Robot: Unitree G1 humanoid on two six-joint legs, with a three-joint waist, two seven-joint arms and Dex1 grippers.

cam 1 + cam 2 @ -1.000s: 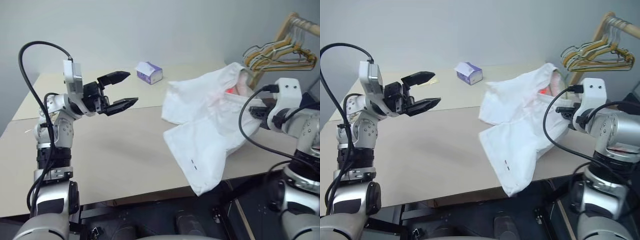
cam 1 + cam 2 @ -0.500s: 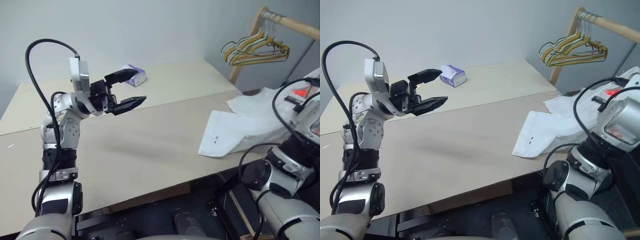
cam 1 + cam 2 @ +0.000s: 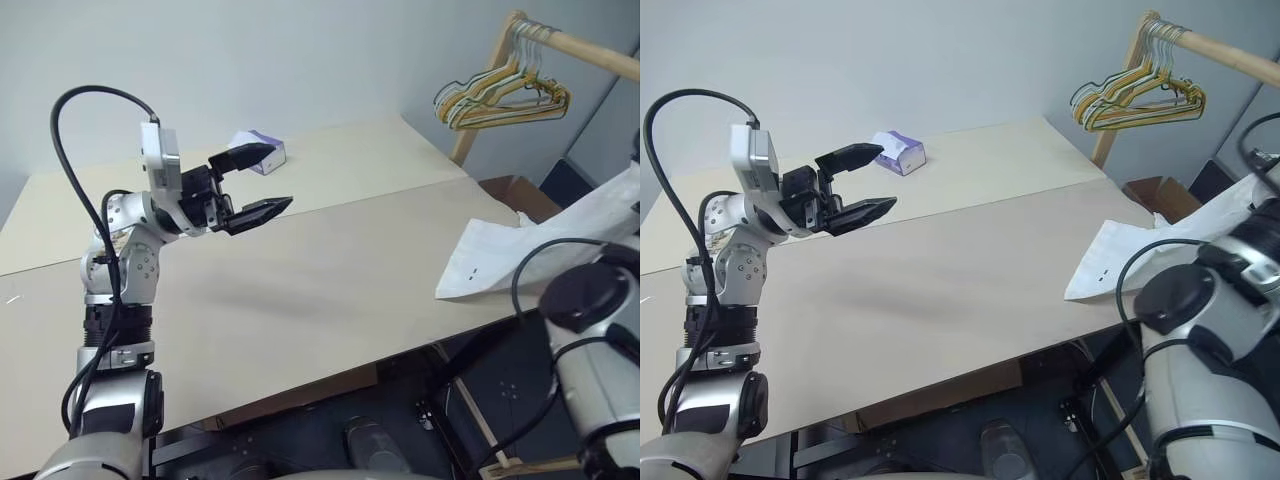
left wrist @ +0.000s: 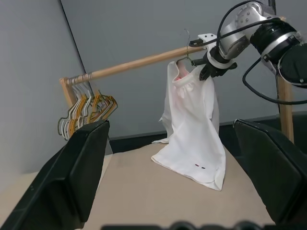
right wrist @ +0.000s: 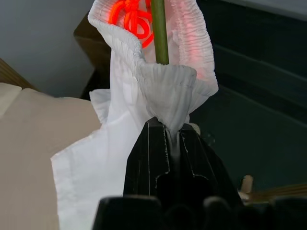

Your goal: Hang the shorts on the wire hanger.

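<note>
While the beige table (image 3: 330, 260) takes up most of the head views, the work sits off its 3 o'clock edge, where a wooden rail (image 4: 144, 61) crosses above the table's end. From the left wrist view the shorts (image 4: 192, 129) hang long and nearly vertical below that rail, waistband up, with only the lower hem and its small dark and red marks resting on the tabletop. That drape looks deliberate: lifting by the waistband lets the fabric fall straight, so the garment can be carried up to the rail without dragging.

Pinched on the gathered elastic, the right gripper (image 5: 173, 143) has its fingers pressed together with white cloth bunched between them. A thin olive-grey stem of the wire hanger (image 5: 159, 33) rises through the waist opening just above that pinch, beside a red cord, so the shorts appear to be already on the hanger; its hook (image 4: 186, 38) shows at the rail, though whether it has caught there I cannot tell.

At 9 o'clock, well apart from all this, the left gripper (image 3: 258, 182) is held above the table with its fingers spread wide and nothing between them, probably kept out of the way and ready to steady the cloth.

Bunched yellow, white and green hangers (image 3: 500, 95) crowd the far end of the rail at 1 o'clock. A small tissue box (image 3: 258, 152) sits at the table's far edge around 11 o'clock.
</note>
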